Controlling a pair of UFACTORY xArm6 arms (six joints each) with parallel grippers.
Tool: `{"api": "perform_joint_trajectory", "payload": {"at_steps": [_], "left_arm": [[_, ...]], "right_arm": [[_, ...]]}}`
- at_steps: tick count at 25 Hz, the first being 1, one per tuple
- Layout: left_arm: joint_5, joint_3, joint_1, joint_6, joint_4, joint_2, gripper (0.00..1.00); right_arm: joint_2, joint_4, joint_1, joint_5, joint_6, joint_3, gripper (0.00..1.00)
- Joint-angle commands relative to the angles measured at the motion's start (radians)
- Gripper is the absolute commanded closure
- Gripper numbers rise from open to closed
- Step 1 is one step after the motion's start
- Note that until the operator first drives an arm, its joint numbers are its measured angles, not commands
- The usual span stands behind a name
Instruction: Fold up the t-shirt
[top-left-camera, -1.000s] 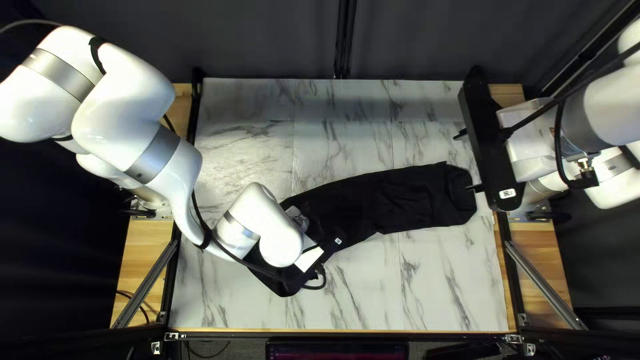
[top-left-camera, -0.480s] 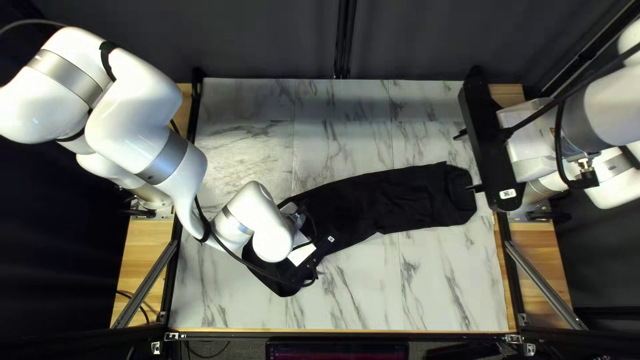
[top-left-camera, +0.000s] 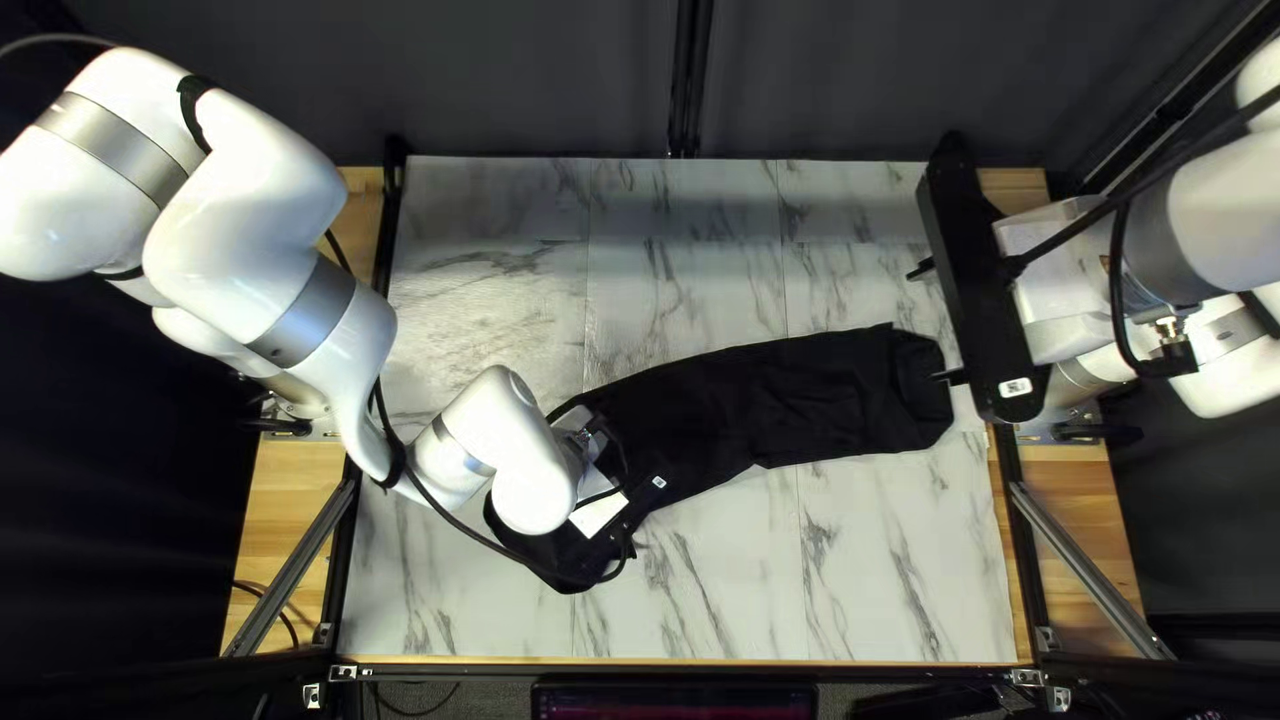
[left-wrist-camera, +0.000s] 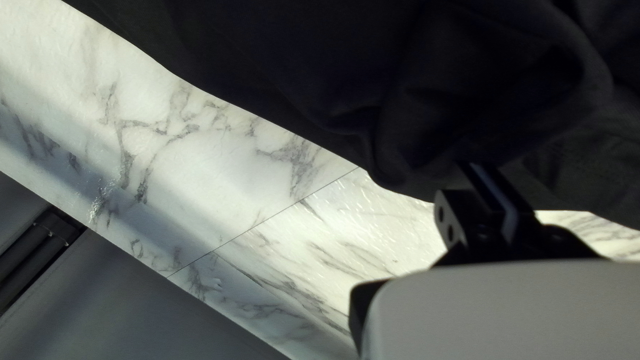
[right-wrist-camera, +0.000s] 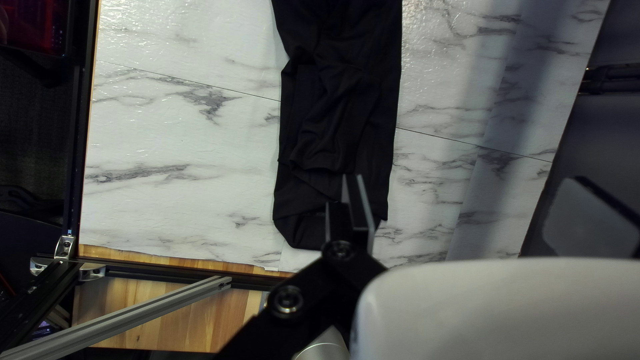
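Shifted slightly toward the left edge of the table [top-left-camera: 800,587] since the earliest frame, the left gripper [top-left-camera: 638,504] stands over the near-left end of the black t-shirt [top-left-camera: 827,400], fingers together; whether they pinch cloth cannot be told. The folded strip slants from there toward the table's right edge, where the right gripper [top-left-camera: 935,324] hovers, fingers wide apart.

White arms [top-left-camera: 254,254], metal struts [top-left-camera: 291,571] and a dark curtain [top-left-camera: 534,80] mark a robotics lab.
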Motion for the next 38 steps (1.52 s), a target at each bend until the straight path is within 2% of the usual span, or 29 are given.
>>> {"api": "perform_joint_trajectory", "payload": {"at_steps": [1,17,21,22,23,24,25,26,33,38], "left_arm": [[-0.009,0.033,-0.007,0.005,-0.004,-0.030,0.00],[-0.051,0.008,0.011,0.051,-0.005,0.008,0.00],[-0.091,0.007,0.029,0.049,0.005,0.038,0.00],[-0.095,0.007,0.031,0.048,0.006,0.041,0.03],[-0.105,0.007,0.037,0.047,0.009,0.048,0.25],[-0.111,0.003,0.041,0.048,0.011,0.055,0.33],[-0.113,-0.001,0.044,0.051,0.012,0.060,0.94],[-0.114,-0.004,0.045,0.053,0.012,0.062,1.00],[-0.043,-0.003,0.018,0.048,0.005,0.004,1.00],[-0.046,-0.008,0.012,0.037,0.014,0.018,1.00]], "right_arm": [[0.000,0.000,0.000,0.000,0.000,0.000,0.00],[0.000,0.000,0.000,0.000,0.000,0.000,0.00],[0.000,0.000,0.000,0.000,0.000,0.000,0.00],[0.000,0.000,0.000,0.000,0.000,0.000,0.00],[0.000,0.000,0.000,0.000,0.000,0.000,0.00],[0.000,0.000,0.000,0.000,0.000,0.000,0.00],[0.000,0.000,0.000,0.000,0.000,0.000,0.00],[0.000,0.000,0.000,0.000,0.000,0.000,0.00],[0.000,0.000,0.000,0.000,0.000,0.000,0.00],[0.000,0.000,0.000,0.000,0.000,0.000,0.00]]}}
